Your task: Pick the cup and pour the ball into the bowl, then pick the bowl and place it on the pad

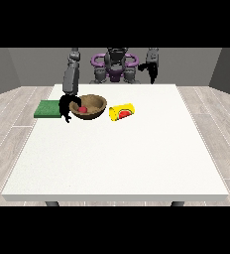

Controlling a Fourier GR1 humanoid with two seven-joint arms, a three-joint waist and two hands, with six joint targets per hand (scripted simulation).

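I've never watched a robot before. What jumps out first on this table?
Near the table's far edge sits a brown wooden bowl with a small red ball inside; the black hand at the view's left is at its rim. Right of the bowl a yellow cup lies on its side. A green pad sits at the table's left edge.

A bare test room is suggested: a large white table (pixel 117 149) is set on a pale wood-plank floor (pixel 10 116), plain grey walls (pixel 32 62) are seen behind, and a humanoid robot (pixel 115 67) is stationed at the frame's top.
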